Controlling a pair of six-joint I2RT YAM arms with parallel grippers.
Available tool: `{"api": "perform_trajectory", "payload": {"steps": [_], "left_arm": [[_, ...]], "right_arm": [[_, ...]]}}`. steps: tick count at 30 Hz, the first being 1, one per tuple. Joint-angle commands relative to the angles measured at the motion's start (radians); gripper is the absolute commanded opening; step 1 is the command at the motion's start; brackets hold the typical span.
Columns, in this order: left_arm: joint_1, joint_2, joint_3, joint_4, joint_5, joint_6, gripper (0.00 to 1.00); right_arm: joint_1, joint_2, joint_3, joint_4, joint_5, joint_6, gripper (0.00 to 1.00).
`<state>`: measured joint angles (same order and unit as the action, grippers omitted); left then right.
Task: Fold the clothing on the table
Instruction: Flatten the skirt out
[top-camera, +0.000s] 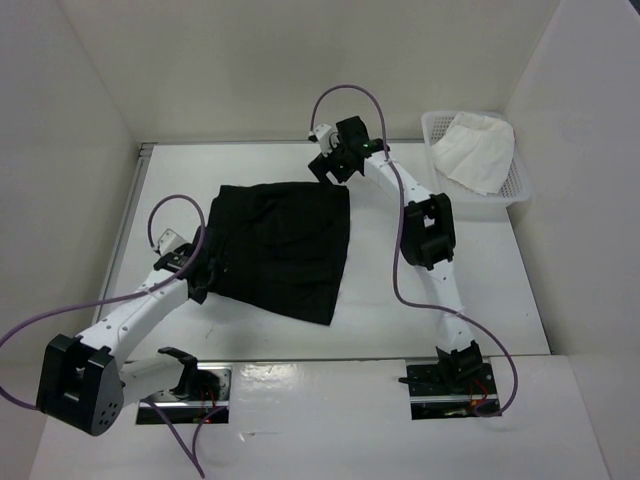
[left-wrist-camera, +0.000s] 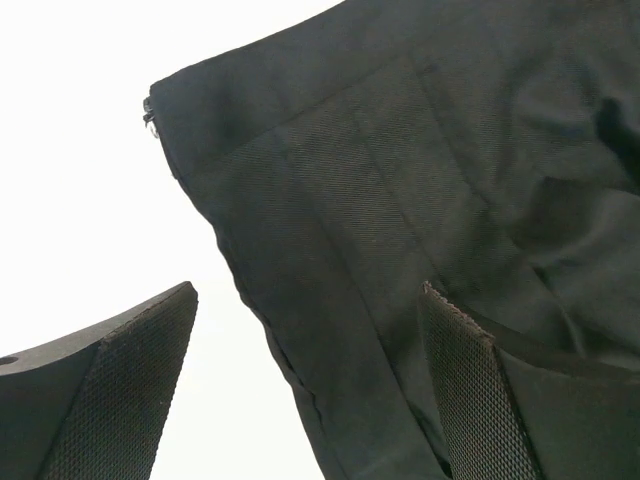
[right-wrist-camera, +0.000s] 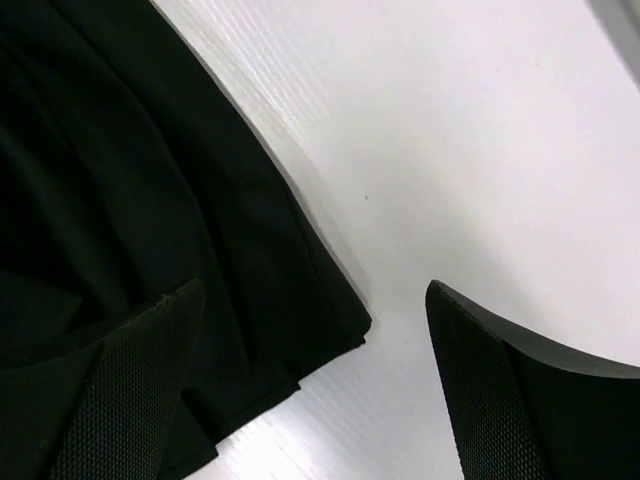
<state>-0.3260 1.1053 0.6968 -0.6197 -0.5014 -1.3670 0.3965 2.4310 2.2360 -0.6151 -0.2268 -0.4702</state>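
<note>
The skirt (left-wrist-camera: 400, 180) is thin black cloth, matt, with a fine woven rib. The table (right-wrist-camera: 480, 130) is white, smooth and faintly glossy; the basket (top-camera: 485, 207) is white plastic mesh.

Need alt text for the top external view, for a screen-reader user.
A black skirt lies spread on a white table, with the left end effector open at its near left corner and the right end effector open at its far right corner. A white mesh basket holding a white cloth sits at the table's far right.
</note>
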Motion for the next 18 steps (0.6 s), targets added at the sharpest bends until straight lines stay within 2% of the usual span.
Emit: {"api": "perform_trajectory", "payload": {"steps": [1, 9, 16, 18], "left_arm": [[-0.004, 0.027, 0.016, -0.003, -0.028, -0.027, 0.96], [0.021, 0.045, -0.005, -0.015, -0.006, -0.027, 0.96], [0.054, 0.054, -0.016, -0.063, -0.017, -0.115, 0.96], [0.071, 0.067, -0.025, -0.084, -0.017, -0.124, 0.94]], "right_arm": [[0.001, 0.057, 0.077, -0.074, -0.019, -0.018, 0.95], [-0.028, 0.119, 0.165, -0.138, -0.051, -0.018, 0.95], [-0.048, 0.138, 0.189, -0.172, -0.084, -0.027, 0.92], [-0.057, 0.129, 0.189, -0.181, -0.095, -0.027, 0.92]]}}
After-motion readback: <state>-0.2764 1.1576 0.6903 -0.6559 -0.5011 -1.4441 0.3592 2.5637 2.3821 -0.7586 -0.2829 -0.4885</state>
